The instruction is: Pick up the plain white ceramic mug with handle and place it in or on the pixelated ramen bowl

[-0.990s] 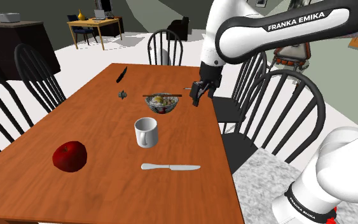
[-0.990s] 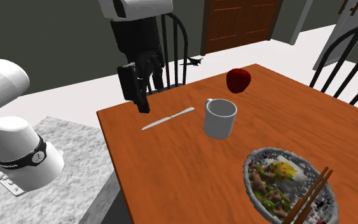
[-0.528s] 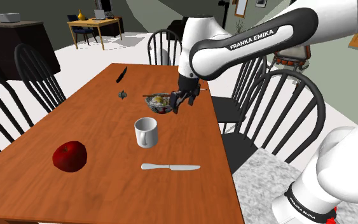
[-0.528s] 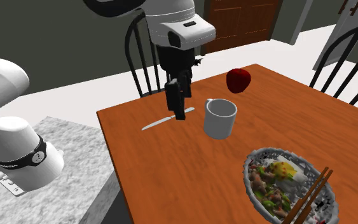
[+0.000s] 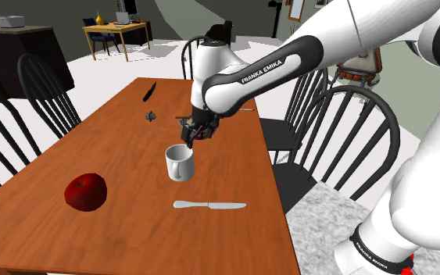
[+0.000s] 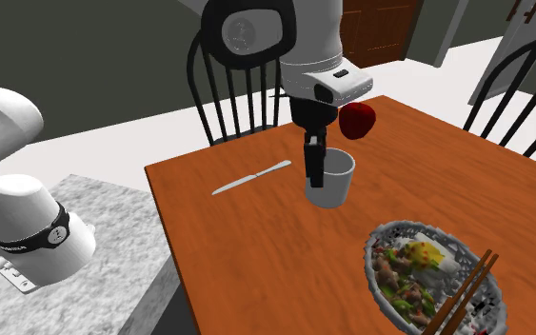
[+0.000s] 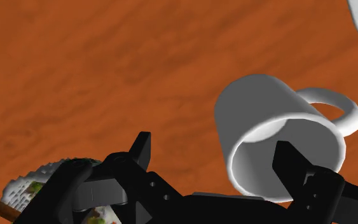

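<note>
Nearest the stand, a silver table knife (image 5: 209,205) is seen lying flat on the reddish-brown wooden bench (image 5: 124,148). A red apple (image 5: 85,191) lies well apart from it, toward the shoulder view's left. Further in, the plain white mug with handle (image 5: 179,162) is stood upright on the bench. The all-black gripper (image 6: 315,169) is held open just above the mug's rim. In the wrist view one finger is seen over the mug's mouth and the other outside its wall, and nothing is clasped. Beyond, the patterned bowl of ramen (image 6: 396,228) is set on the bench, with brown chopsticks (image 6: 466,290) laid across it. A black knife (image 5: 148,91) is seen near the far end.
</note>
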Action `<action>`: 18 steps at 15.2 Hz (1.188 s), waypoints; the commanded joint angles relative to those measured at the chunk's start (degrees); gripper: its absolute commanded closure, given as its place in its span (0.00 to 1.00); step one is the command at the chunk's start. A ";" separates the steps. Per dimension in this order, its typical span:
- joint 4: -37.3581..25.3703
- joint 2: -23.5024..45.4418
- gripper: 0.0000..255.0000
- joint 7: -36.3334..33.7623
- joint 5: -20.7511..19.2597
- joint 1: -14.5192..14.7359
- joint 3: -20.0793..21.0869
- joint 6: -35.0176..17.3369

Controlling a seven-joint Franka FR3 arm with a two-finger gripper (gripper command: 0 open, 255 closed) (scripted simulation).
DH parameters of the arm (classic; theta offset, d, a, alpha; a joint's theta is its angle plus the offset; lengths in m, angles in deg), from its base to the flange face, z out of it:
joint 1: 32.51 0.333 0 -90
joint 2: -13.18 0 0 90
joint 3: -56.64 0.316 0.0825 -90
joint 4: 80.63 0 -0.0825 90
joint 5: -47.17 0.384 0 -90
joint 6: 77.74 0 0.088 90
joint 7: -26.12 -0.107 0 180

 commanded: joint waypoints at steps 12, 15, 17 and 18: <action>-4.30 10.35 0.00 -3.79 -4.31 1.74 -0.20 -6.28; -4.30 10.35 0.00 -3.79 -4.31 1.74 -0.20 -6.28; -4.30 10.35 0.00 -3.79 -4.30 1.74 -0.20 -6.27; -4.30 10.35 1.00 -3.79 -4.30 1.74 -0.20 -6.27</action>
